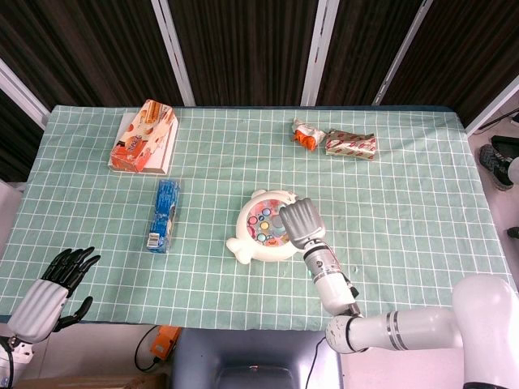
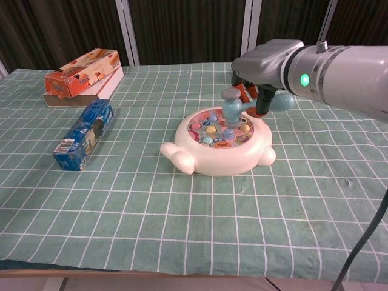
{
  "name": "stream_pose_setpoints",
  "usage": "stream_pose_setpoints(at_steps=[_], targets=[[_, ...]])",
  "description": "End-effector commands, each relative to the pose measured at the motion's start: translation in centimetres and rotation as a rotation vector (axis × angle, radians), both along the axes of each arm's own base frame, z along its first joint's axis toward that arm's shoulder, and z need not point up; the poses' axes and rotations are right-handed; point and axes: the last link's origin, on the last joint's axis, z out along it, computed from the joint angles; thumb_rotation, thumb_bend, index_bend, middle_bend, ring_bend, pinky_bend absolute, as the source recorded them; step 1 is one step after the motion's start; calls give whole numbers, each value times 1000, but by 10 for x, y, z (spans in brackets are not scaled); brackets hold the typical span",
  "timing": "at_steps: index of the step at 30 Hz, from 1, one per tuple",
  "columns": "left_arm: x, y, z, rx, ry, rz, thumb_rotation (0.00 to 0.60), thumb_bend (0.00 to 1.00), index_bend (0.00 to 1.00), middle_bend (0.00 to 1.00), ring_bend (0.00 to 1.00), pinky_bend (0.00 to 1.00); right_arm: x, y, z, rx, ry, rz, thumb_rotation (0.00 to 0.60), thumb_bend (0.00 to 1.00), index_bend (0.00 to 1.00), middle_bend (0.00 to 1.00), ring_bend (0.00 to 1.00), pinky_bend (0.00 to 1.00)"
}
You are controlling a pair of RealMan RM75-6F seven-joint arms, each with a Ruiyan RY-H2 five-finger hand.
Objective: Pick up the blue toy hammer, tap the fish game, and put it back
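I see my left hand at the table's near-left corner, fingers spread, holding nothing. At centre, the white fish-shaped plastic game lies on the green checked tablecloth. My right hand grips the blue toy hammer, its head over the game's coloured fish.

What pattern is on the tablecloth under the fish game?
A white grid on pale green tablecloth, clearest in the chest view.
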Motion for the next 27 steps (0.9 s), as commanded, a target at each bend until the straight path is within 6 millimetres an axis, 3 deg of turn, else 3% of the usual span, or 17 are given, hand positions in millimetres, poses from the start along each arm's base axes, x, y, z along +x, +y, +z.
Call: stream_pose_setpoints(at_steps=[1, 15, 27], targets=[[0, 0, 0, -1, 0, -2, 600, 443, 0, 0, 0, 28, 1, -1, -4, 1, 12, -3, 600, 659, 900, 640, 758, 758], [-1, -1, 3, 3, -14, -9, 600, 443, 0, 0, 0, 28, -2, -4, -19, -11, 96, -46, 600, 659, 895, 640, 756, 754], [-1, -2, 4, 4, -15, -8, 600, 443, 0, 0, 0, 29, 4, -13, -1, -66, 5, -55, 600, 659, 891, 640, 754, 750]])
